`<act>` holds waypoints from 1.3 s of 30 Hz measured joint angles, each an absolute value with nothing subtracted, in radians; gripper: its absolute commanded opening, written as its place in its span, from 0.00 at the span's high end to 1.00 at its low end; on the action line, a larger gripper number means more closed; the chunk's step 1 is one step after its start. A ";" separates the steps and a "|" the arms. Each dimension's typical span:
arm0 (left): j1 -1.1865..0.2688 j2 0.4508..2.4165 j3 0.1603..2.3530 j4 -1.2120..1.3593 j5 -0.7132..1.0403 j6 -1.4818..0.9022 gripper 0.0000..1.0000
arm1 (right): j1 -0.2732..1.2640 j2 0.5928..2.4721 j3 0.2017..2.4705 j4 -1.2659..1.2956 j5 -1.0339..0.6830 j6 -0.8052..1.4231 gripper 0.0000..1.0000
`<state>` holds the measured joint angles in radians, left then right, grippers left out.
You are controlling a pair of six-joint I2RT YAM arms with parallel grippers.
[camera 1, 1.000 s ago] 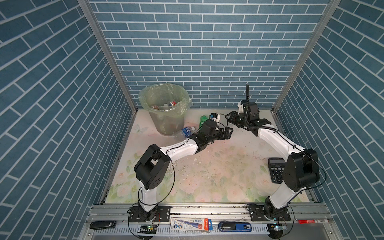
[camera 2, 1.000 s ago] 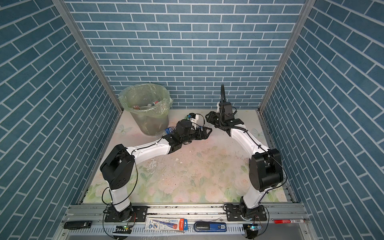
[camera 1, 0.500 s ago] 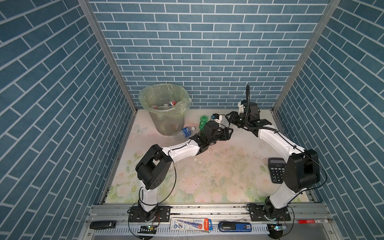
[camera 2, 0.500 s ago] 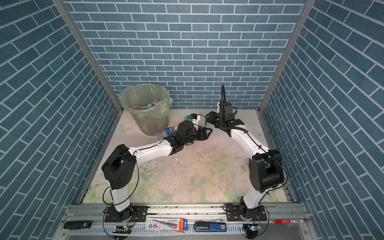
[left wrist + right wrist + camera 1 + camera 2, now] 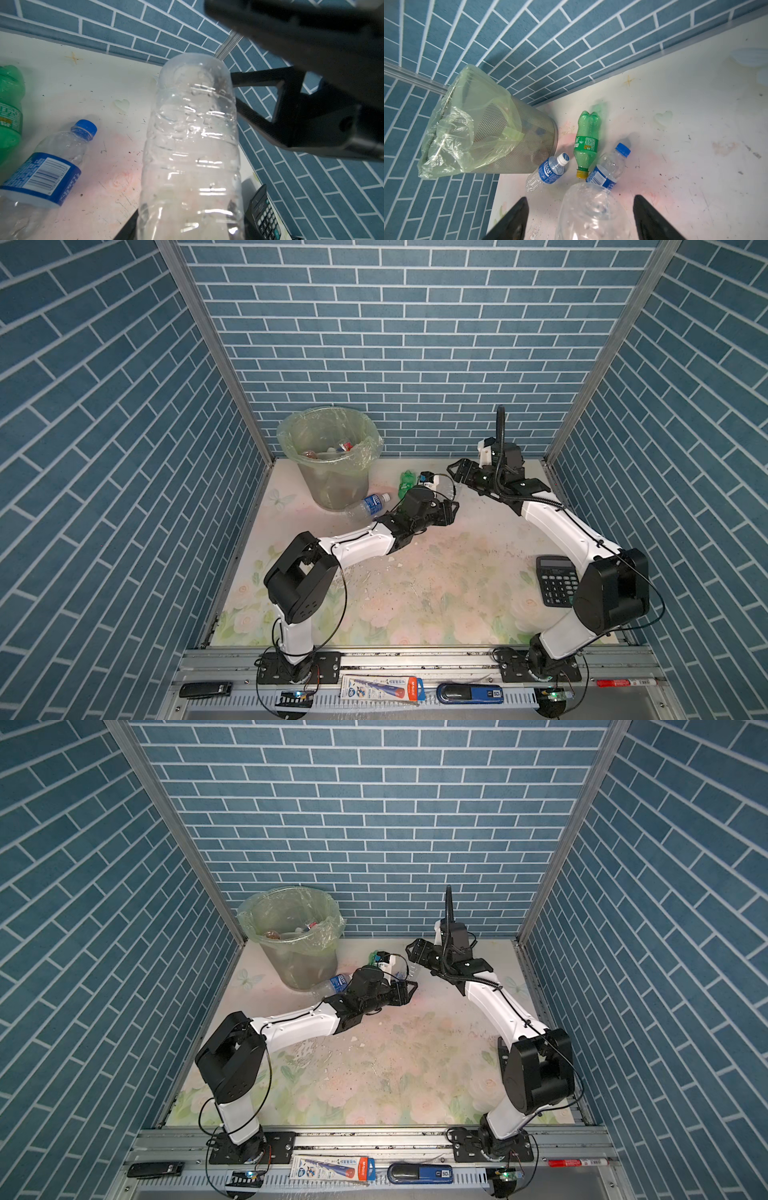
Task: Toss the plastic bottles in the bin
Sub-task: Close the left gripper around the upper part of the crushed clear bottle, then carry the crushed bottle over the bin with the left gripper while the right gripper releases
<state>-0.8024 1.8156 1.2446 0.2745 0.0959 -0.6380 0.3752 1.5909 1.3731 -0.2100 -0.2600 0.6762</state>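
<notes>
The left claw (image 5: 451, 512) clamps the clear bottle (image 5: 191, 145) over the far tabletop (image 5: 436, 593); the right claw (image 5: 581, 197) stands apart around it. A green bottle (image 5: 586, 141) and blue-labelled bottles (image 5: 548, 172) lie between it and the far-left bin (image 5: 332, 493).

A: Whole of the clear bottle (image 5: 193, 145) in sight anywhere?
B: No; cut off at the lower edge in both wrist views; in both top views a faint glint, outline lost against the table (image 5: 457, 572).
A: And the left gripper (image 5: 450, 511)?
B: Fingers (image 5: 127, 226) almost wholly hidden behind that bottle, dark slivers only; right gripper (image 5: 580, 199) cropped at the finger roots in its own wrist view, blurred to a dark mass in the left one.
A: Anything else?
B: Green bottle (image 5: 10, 108) and blue-labelled bottle (image 5: 41, 176) sliced by the left wrist view's edge; calculator (image 5: 555, 580) partly behind the right arm (image 5: 557, 526); inside the bin (image 5: 336, 489), bottles (image 5: 328, 452) too small to tell apart.
</notes>
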 measured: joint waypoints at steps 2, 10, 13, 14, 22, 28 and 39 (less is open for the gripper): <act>-0.801 1.788 1.237 0.249 0.084 -0.618 0.41 | 0.375 1.572 1.373 -0.216 -0.254 0.671 0.11; -0.780 1.644 1.234 0.147 0.022 -0.516 0.41 | 0.377 1.500 1.369 -0.234 -0.242 0.607 0.01; -0.764 1.591 1.235 0.108 -0.007 -0.470 0.41 | 0.386 1.455 1.350 -0.222 -0.244 0.569 0.01; -0.757 1.572 1.238 0.093 -0.017 -0.451 0.41 | 0.393 1.441 1.346 -0.218 -0.245 0.555 0.01; -0.690 1.473 1.330 0.008 -0.090 -0.310 0.42 | 0.511 1.370 1.344 -0.143 -0.262 0.402 0.01; -0.617 1.439 1.429 -0.011 -0.117 -0.214 0.43 | 0.595 1.361 1.348 -0.101 -0.286 0.284 0.01; -0.511 1.438 1.649 -0.049 -0.139 -0.056 0.43 | 0.660 1.412 1.499 -0.081 -0.304 0.176 0.01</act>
<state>-0.5106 1.4376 1.6489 -0.0486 -0.1390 -0.0559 0.6601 1.4117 1.4994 -0.0811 -0.3042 0.1761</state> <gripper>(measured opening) 0.571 0.992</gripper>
